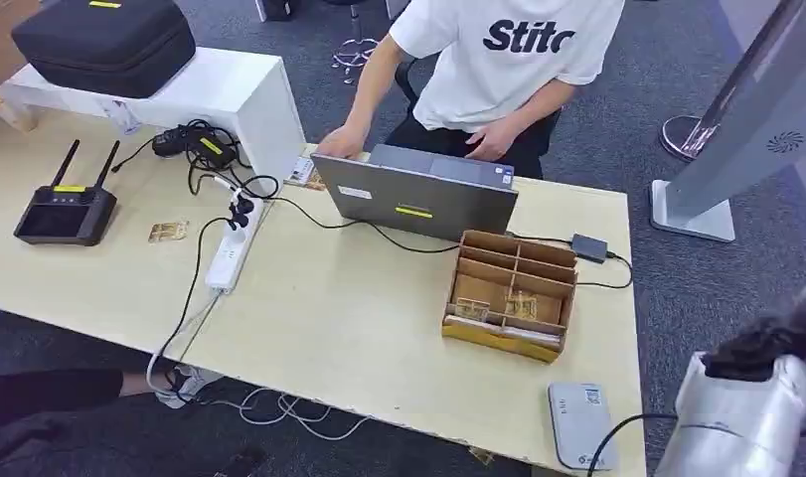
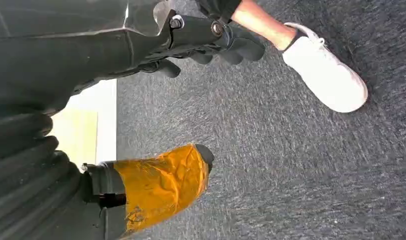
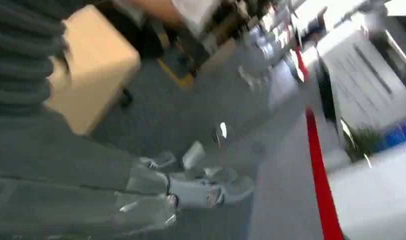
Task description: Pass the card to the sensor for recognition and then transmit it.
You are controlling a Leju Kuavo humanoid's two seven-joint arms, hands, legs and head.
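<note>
Several cards (image 1: 490, 310) stand in the front slots of a cardboard organizer (image 1: 553, 270) on the right of the pale table (image 1: 359, 328). A grey card sensor (image 1: 580, 422) lies flat near the table's front right corner, its cable running off to the right. My right hand (image 1: 766, 343) is a dark blur beyond the table's right end, above the silver forearm. In the right wrist view that hand (image 3: 190, 192) is blurred, its fingers stretched out with nothing in them. My left hand (image 2: 140, 45) hangs over the carpet, its orange-taped thumb (image 2: 160, 182) apart from the fingers, holding nothing.
A person in a white shirt (image 1: 508, 60) sits behind a grey laptop (image 1: 418, 199). A power strip (image 1: 230, 253), a loose card (image 1: 168, 231), a black antenna device (image 1: 66, 214) and a black case (image 1: 105, 40) on a white box occupy the left. A white kiosk stand (image 1: 746, 129) rises at right.
</note>
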